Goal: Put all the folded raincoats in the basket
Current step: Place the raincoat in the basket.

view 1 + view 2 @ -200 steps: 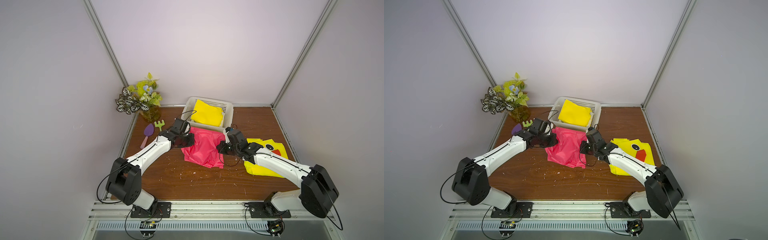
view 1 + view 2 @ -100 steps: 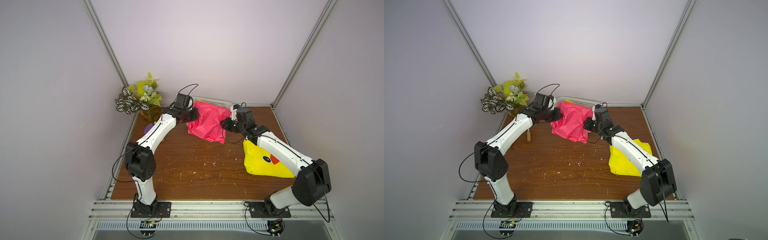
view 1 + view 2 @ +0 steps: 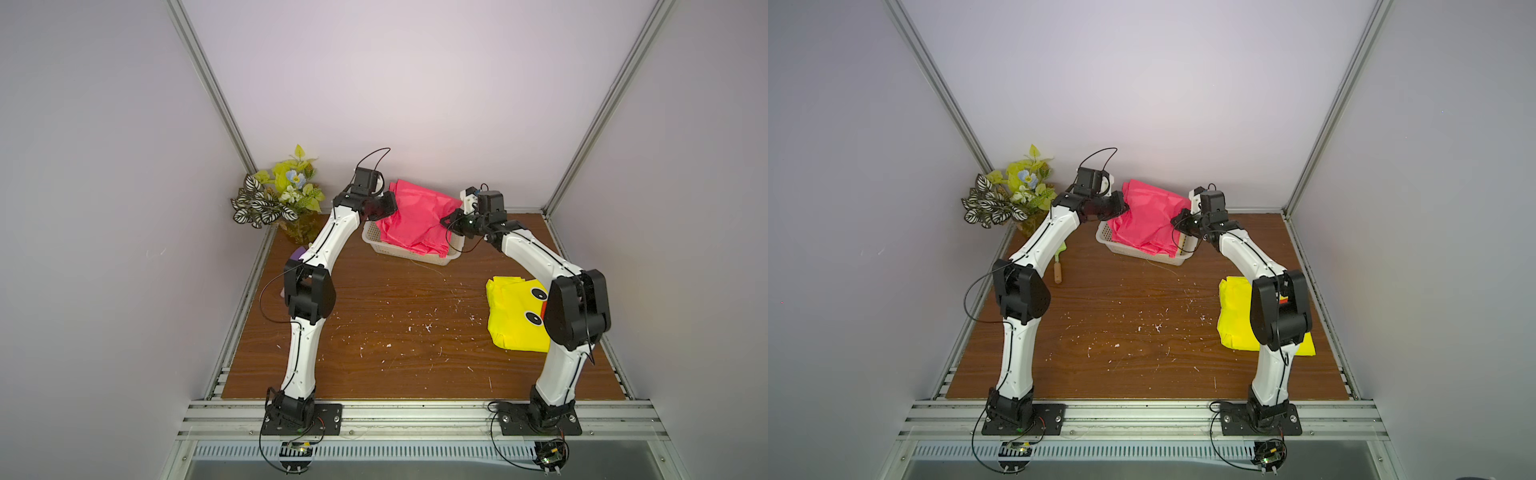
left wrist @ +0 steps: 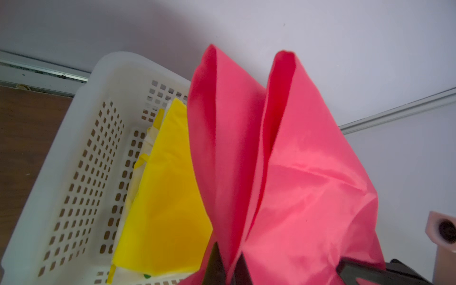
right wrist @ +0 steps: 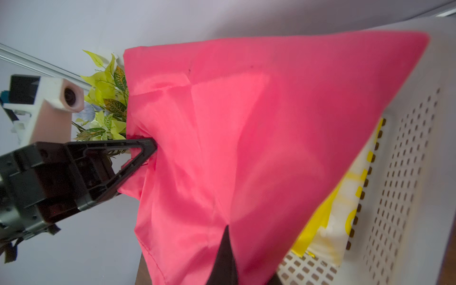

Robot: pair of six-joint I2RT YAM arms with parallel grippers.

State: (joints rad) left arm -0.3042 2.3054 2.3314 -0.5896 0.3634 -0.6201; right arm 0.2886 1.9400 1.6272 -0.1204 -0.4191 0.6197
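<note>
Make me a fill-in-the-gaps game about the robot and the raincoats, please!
1. Both pairs of jaws are shut on the pink raincoat, holding it over the white ____.
2. Inside the basket lies a folded raincoat coloured ____.
3. The duck-eyed raincoat lies on the table beside the ____ arm.
Missing words: basket, yellow, right.

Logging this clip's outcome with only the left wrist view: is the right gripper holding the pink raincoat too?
Observer: Yes, the right gripper is shut on the pink raincoat, opposite the left gripper.
Operator: Is it inside the basket?
Observer: In both top views it hangs over the basket, upper edge well above the rim.
Operator: Anything else to pack?
Observer: A yellow duck-face raincoat lies on the table.
</note>
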